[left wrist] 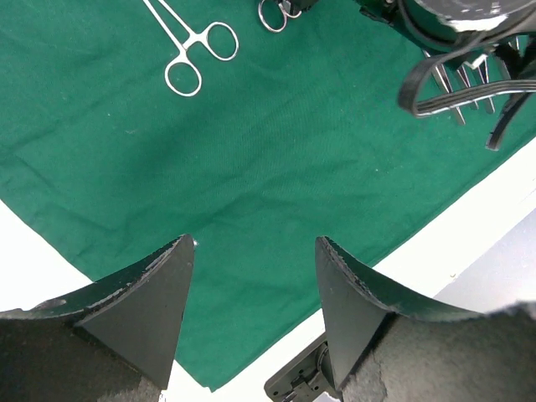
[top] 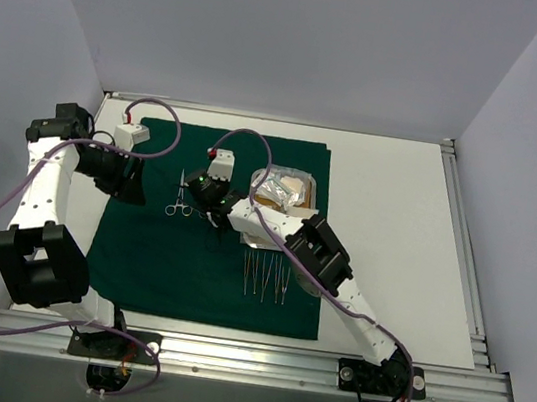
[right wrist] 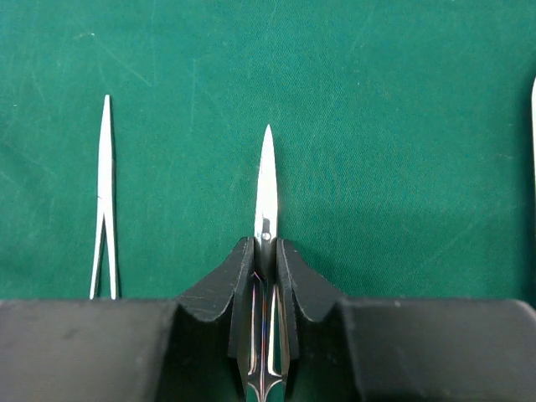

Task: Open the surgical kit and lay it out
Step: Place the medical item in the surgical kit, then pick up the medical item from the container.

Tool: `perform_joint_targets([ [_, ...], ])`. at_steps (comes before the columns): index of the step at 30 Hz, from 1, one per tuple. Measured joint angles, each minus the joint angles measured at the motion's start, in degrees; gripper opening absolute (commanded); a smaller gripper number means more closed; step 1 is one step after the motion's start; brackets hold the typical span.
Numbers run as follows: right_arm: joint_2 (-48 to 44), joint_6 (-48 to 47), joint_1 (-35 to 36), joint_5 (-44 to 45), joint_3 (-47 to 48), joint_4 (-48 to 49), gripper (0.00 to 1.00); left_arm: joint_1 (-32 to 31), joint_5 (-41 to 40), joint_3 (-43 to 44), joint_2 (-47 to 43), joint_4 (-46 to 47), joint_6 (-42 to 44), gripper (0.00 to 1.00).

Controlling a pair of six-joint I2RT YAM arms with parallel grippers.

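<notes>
The dark green cloth (top: pixel 202 272) lies spread flat on the table. A steel tray (top: pixel 311 199) at its far right holds clear packets and gauze (top: pixel 280 191). A silver ring-handled clamp (top: pixel 180 198) lies on the cloth; it also shows in the left wrist view (left wrist: pixel 197 54). Several thin tweezers (top: pixel 265 276) lie in a row near the front. My right gripper (right wrist: pixel 265 247) is shut on a silver scissor-like instrument (right wrist: pixel 265 180), just above the cloth beside the clamp's tips (right wrist: pixel 105 201). My left gripper (left wrist: pixel 254 251) is open and empty above the cloth's left part.
The right arm's cables (left wrist: pixel 452 75) hang over the tweezers in the left wrist view. White table (top: pixel 394 240) shows to the right of the cloth. A metal rail (top: pixel 245 359) runs along the near edge. White walls enclose the sides and back.
</notes>
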Motion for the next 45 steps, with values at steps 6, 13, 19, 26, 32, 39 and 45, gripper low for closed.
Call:
perform_joint_targets([
  [6, 0.7, 1.2, 0.0, 0.5, 0.0, 1.4, 0.3, 0.1, 0.0, 0.2, -0.1, -0.4, 0.5, 0.69],
  [13, -1.1, -0.1, -0.1, -1.4, -2.7, 4.0, 0.35, 0.2, 0.5, 0.9, 0.0, -1.5, 0.4, 0.69],
  [19, -8.7, -7.5, -0.7, -7.7, -3.7, 1.7, 0.36, 0.2, 1.1, 1.4, 0.0, -1.6, 0.4, 0.69],
  [26, -29.9, -13.2, -5.4, -15.8, -16.6, -0.7, 0.31, 0.2, 1.5, 1.4, 0.0, -1.5, -0.2, 0.69],
  [32, -34.6, -14.9, -11.5, -15.9, -24.4, -6.3, 0.27, 0.2, 2.1, 1.1, 0.0, -1.3, -0.9, 0.69],
  [39, -37.2, -13.7, -13.9, -14.5, -33.9, -13.4, 0.37, 0.2, 2.4, -0.1, 0.0, -0.6, -1.4, 0.69],
  [45, -48.2, -13.1, -17.5, -15.8, -43.0, -14.1, 0.38, -1.4, 2.6, -0.2, 1.1, 0.3, -3.4, 0.69],
])
